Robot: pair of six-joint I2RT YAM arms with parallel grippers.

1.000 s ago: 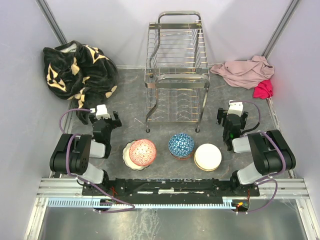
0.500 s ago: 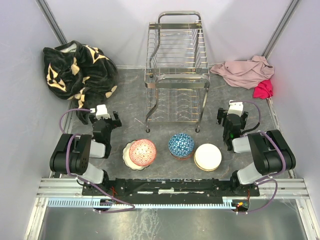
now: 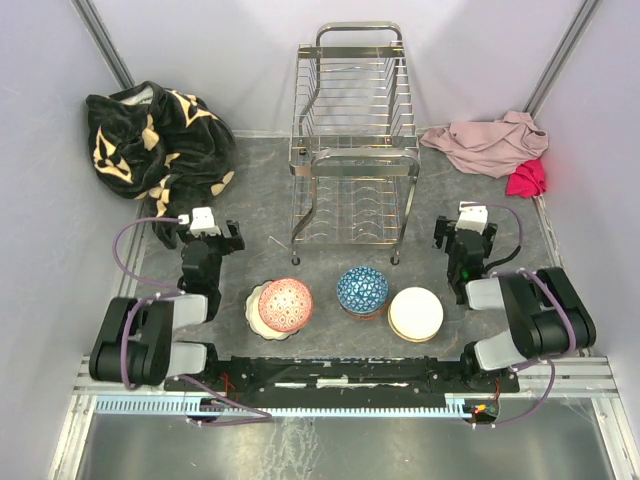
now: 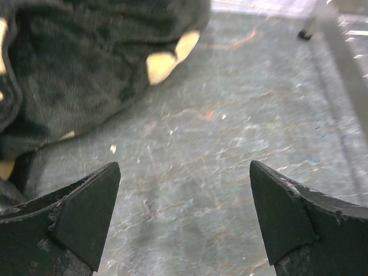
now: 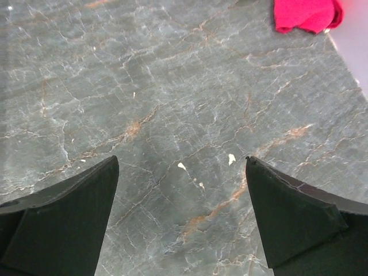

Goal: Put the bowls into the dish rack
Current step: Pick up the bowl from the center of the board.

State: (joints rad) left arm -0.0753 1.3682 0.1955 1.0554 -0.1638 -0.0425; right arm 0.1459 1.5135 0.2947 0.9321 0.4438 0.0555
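Note:
The chrome wire dish rack (image 3: 352, 140) stands at the back middle, with nothing in it. Three bowls lie upside down in a row in front of it: a red-patterned bowl (image 3: 285, 304) on a cream plate, a blue-patterned bowl (image 3: 362, 290), and a white bowl (image 3: 416, 313). My left gripper (image 3: 209, 232) is open and empty, low over the table left of the red bowl; its fingers (image 4: 86, 213) frame bare table. My right gripper (image 3: 468, 228) is open and empty, right of the white bowl; its fingers (image 5: 287, 213) frame bare table.
A black and cream blanket (image 3: 160, 140) lies at the back left, also in the left wrist view (image 4: 86, 63). A pink cloth (image 3: 490, 142) and a red cloth (image 3: 527, 177) lie at the back right; the red cloth shows in the right wrist view (image 5: 305, 14). Grey walls close in three sides.
The left arm has shifted slightly, its gripper moving a little farther from the base. The right arm has also shifted slightly; the bowls have not moved.

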